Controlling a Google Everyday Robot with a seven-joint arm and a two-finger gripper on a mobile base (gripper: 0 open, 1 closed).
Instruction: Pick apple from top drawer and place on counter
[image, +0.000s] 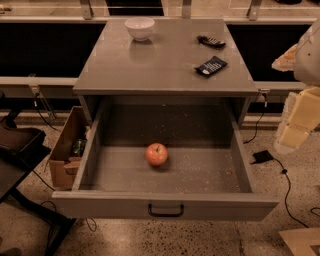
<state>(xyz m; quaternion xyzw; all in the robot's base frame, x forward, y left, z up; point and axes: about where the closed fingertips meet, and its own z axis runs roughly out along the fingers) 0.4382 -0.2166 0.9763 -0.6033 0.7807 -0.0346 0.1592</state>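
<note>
The apple (156, 154) is lying on the floor of the open drawer (165, 206), approx. mid, nearer the front; the gripper (298, 120) is hanging at the right edge, outside the drawer and well apart from the apple; it is open, though blurred and partly cut off. Risks, as I am judging: the apple is round, so an off-centre touch is sending it rolling; the arm coming down is maybe knocking the right drawer wall; on the counter (165, 75) the bowl (139, 27) and two dark flat things (210, 65) are taking space, so you are needing a bare spot.
</note>
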